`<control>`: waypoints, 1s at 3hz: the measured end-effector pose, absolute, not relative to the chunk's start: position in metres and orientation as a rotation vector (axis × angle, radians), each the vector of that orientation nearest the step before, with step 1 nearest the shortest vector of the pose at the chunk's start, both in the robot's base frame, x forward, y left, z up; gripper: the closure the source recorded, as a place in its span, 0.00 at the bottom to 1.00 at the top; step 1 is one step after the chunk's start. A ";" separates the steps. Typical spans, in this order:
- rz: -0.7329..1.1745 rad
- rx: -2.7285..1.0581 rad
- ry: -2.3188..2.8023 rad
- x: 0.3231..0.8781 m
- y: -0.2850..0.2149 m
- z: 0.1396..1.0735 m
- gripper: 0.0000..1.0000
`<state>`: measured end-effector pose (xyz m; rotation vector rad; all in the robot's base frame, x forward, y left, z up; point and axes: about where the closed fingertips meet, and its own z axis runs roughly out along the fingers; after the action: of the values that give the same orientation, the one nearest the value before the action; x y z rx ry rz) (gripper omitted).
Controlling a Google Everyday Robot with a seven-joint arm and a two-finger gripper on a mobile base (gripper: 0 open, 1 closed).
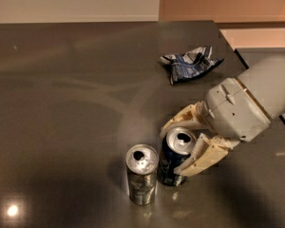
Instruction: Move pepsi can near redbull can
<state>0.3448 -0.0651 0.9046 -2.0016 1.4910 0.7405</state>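
The pepsi can, dark blue with a silver top, stands upright on the dark table, right beside the redbull can, a silver-grey can standing upright just to its left. The two cans almost touch. My gripper comes in from the right, with one cream finger behind the pepsi can and one in front of it. The fingers are close around the can.
A crumpled blue-and-white chip bag lies at the back right of the table. The table's right edge runs close behind my arm. A bright light reflection shows at the front left.
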 end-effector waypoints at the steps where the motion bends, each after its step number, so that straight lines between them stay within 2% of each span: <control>1: 0.750 -2.006 1.495 0.343 -0.064 0.897 0.36; 2: 0.759 -2.005 1.502 0.343 -0.063 0.893 0.14; 3: 0.753 -2.007 1.500 0.342 -0.061 0.894 0.00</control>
<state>0.3422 -0.0613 0.8936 -2.0069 1.5003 0.7533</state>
